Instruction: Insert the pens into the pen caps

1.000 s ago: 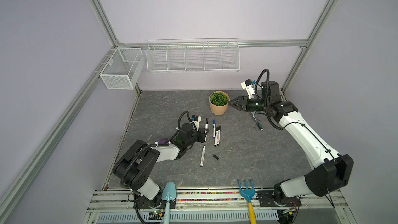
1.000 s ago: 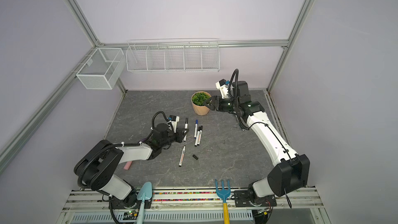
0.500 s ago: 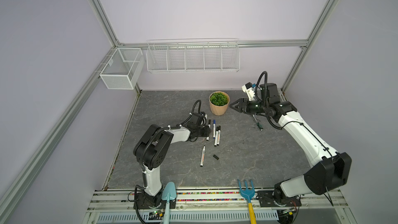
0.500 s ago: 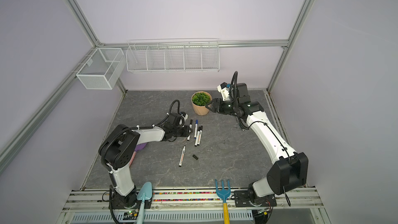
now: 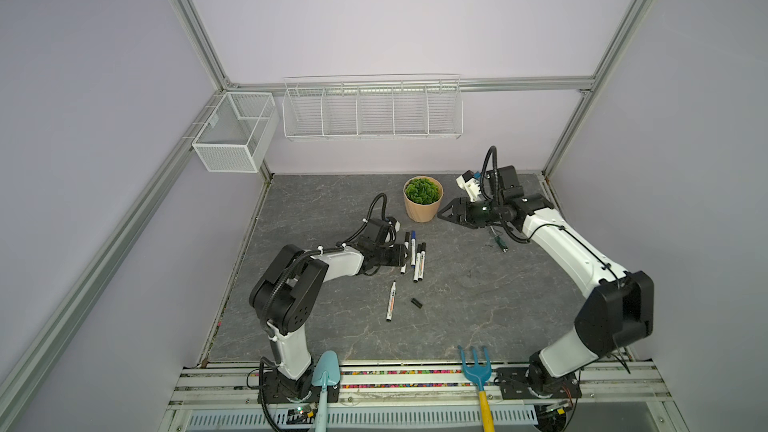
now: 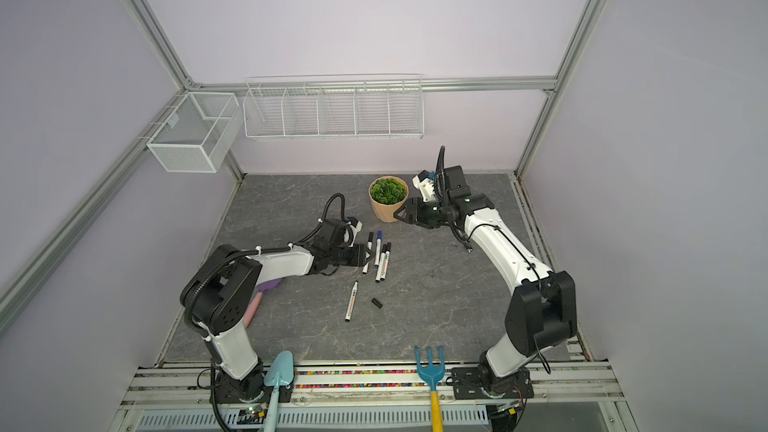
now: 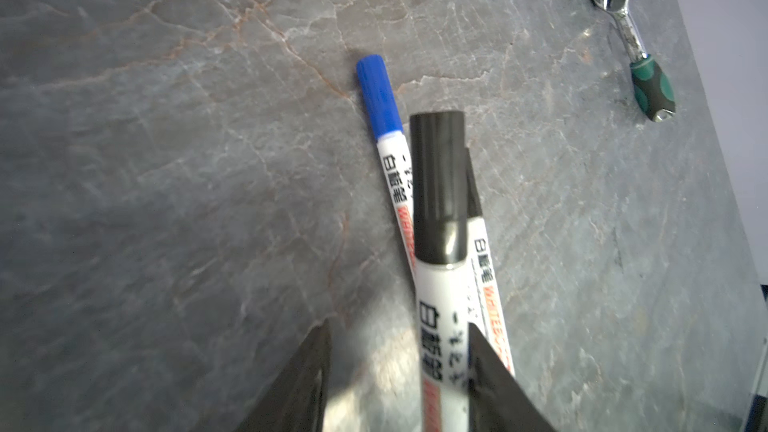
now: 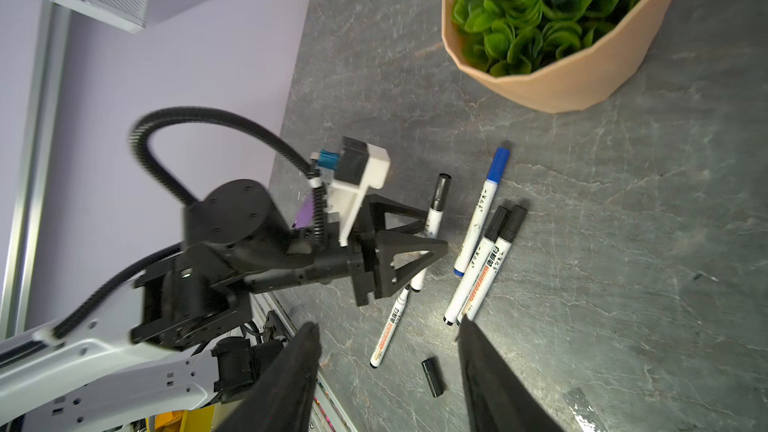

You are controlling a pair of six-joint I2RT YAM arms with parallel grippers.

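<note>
Left jaws loosely straddle a slim, glossy black-capped pen (image 7: 436, 284); right jaws stand apart.

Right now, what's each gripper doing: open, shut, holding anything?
Left gripper: open, jaws apart around a black-capped pen, not clamping it.
Right gripper: open, nothing between the jaws.

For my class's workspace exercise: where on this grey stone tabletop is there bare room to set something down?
Bare: the far-left corner between the side wall and the tan pot of green leaves; the broad stretch between the small black cap and the right arm. Crowded: the white marker pens by the left gripper.
</note>
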